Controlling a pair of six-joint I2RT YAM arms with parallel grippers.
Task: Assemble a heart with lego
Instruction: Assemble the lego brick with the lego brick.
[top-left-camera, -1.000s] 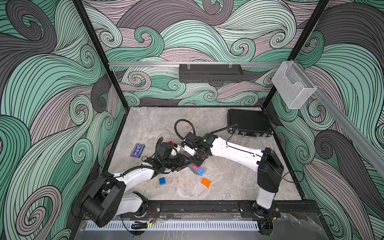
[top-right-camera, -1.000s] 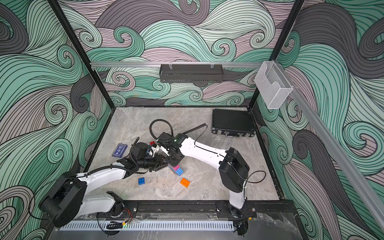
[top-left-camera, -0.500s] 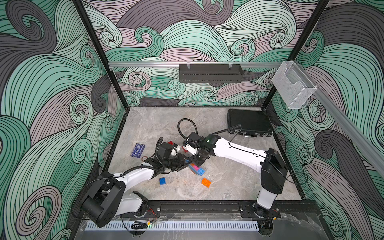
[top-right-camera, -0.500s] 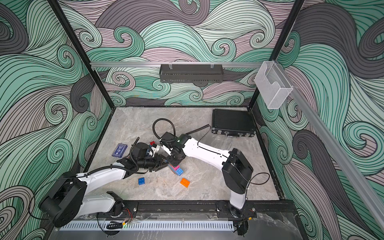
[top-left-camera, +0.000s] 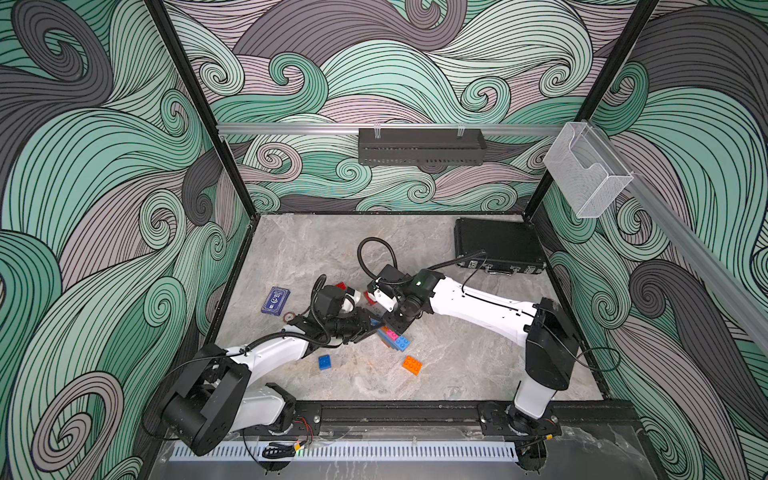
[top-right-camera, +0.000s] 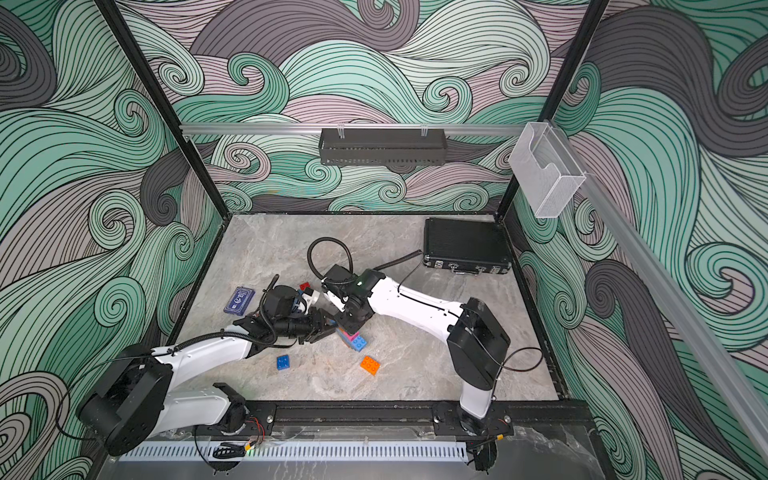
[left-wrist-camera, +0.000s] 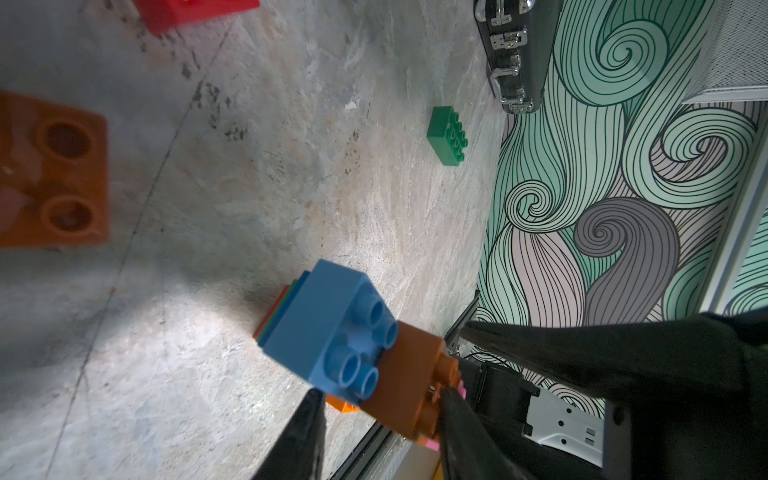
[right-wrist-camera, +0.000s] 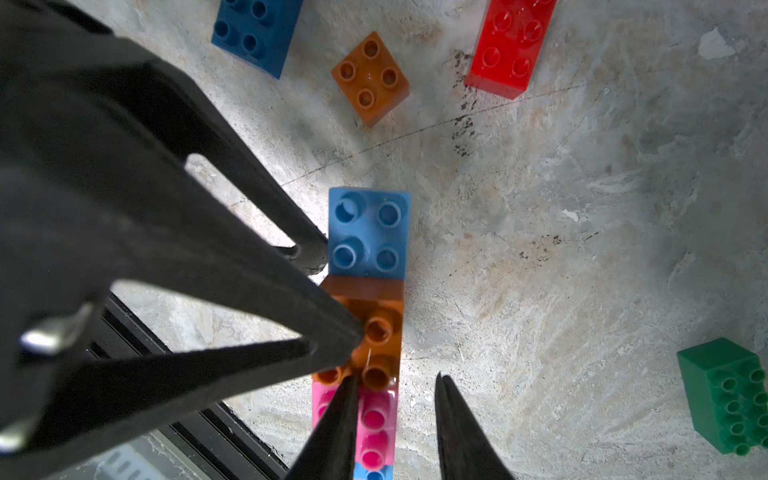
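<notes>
Grey marbled tabletop (top-left-camera: 457, 374): black case (top-left-camera: 496, 245) far corner, blue card box (top-left-camera: 275, 300), blue brick (top-left-camera: 325, 362), orange brick (top-left-camera: 412, 365), joined brick row (top-left-camera: 397, 340)

White left arm (top-left-camera: 282, 353) and white right arm (top-left-camera: 478, 307) both reach low to a joined row of coloured plastic bricks (right-wrist-camera: 365, 232); the left gripper (left-wrist-camera: 378, 407) clamps it, and the right gripper (right-wrist-camera: 397, 378) hangs over it, fingers partly open.

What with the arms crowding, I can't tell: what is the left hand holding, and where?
The left hand appears to grip the joined brick strip at its orange brick.
</notes>
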